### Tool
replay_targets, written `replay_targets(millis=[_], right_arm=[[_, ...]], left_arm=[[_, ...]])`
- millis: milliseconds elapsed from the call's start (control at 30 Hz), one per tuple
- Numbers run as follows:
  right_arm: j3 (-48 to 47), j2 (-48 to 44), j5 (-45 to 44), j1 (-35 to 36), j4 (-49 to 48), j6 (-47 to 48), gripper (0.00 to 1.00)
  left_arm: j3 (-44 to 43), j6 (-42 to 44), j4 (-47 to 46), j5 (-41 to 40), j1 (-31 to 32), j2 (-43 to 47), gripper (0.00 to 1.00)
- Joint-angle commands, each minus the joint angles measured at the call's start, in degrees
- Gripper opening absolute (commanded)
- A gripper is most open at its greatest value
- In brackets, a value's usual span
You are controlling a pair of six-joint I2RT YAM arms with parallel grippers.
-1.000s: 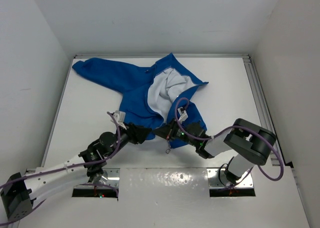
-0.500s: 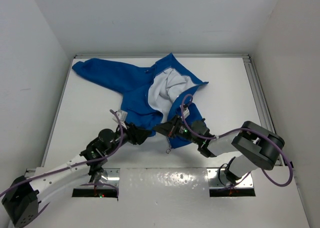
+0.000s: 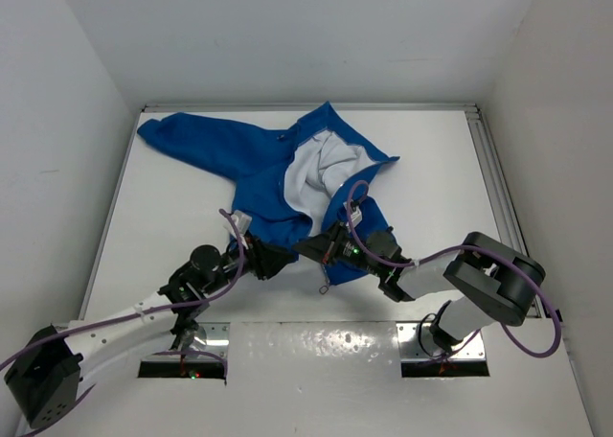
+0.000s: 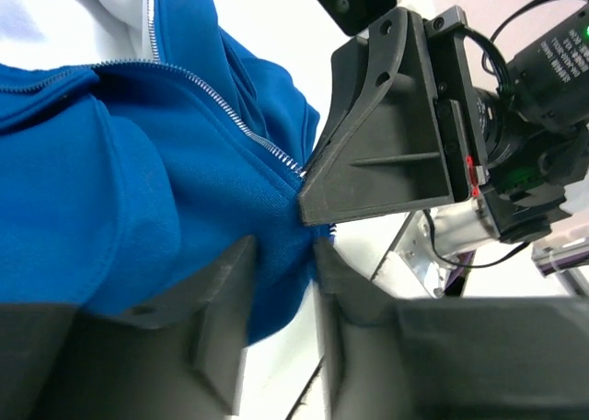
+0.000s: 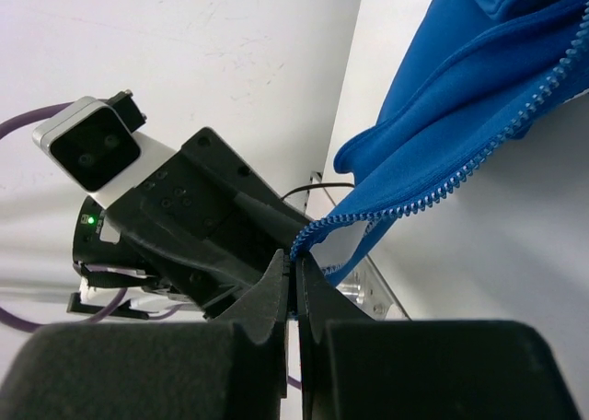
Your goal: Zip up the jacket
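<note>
left hand (image 4: 279, 254), newly advanced, narrows around the hem of the jacket (image 3: 278, 169) lying open on the bench (image 3: 436, 169), grip unconfirmed, beside the right hand (image 5: 296, 271) clenched on the zipper (image 5: 442, 185) end: the front edges do not look ready yet for joining.

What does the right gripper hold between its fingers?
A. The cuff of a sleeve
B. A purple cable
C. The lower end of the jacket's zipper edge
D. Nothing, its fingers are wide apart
C: in the right wrist view the right gripper is shut on the tip of the toothed zipper edge of the jacket.
</note>
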State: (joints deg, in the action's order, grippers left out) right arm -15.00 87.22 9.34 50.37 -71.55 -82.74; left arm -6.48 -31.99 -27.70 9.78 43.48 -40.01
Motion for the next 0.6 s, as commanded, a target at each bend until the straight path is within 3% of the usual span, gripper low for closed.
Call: replay_targets(millis=[0,300,500,567], right_arm=[[-1.43,-0.65,1.29,-0.10,-24.78,-0.76,0.00],[-1.43,-0.39,1.64,-0.10,-24.69,-0.93,0.00],[-0.91,1.02,1.20,-0.45,-23.56,-1.46,0.00],[-0.03,0.94,0.94,-0.71,-22.41,-1.02,0.12]], left_arm=[[-0.46,0.79,-4.02,1.21,-0.59,-0.77,0.26],[-1.17,0.70,-3.85,0.42,-0.68,-0.77,0.00],[-2.04,0.70,-2.36,-2.30,-0.68,0.63,0.00],[-2.66,1.13,0.62,-5.20,-0.68,1.77,0.00]])
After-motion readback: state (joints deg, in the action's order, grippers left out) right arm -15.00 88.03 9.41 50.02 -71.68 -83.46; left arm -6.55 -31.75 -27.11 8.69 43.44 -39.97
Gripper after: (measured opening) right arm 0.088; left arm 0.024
